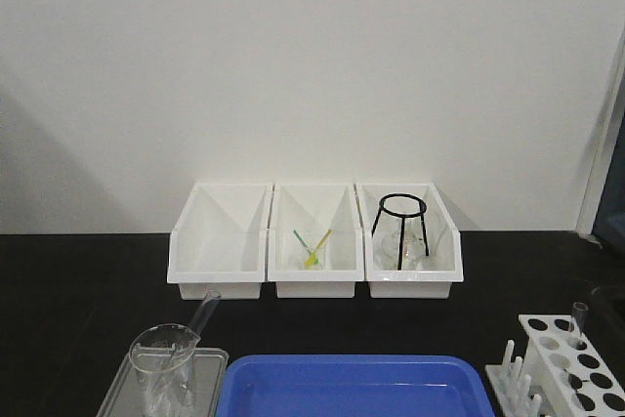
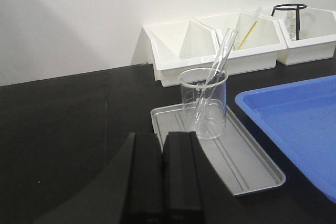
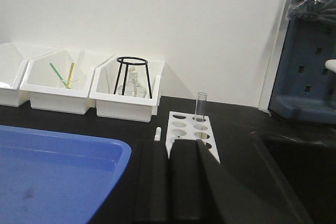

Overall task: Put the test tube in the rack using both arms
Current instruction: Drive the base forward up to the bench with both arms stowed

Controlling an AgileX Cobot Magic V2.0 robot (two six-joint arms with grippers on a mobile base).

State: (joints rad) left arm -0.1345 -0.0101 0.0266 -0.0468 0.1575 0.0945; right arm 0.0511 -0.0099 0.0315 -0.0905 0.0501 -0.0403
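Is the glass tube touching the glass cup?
Touching. The left wrist view shows the tube standing inside the cup, leaning against its rim.

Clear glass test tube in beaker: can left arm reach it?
Likely yes: the slender test tube pokes above the clear beaker, nothing between it and the left gripper, whose jaws look shut.

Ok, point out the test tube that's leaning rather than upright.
The test tube in the beaker leans; the other tube stands upright in the rack.
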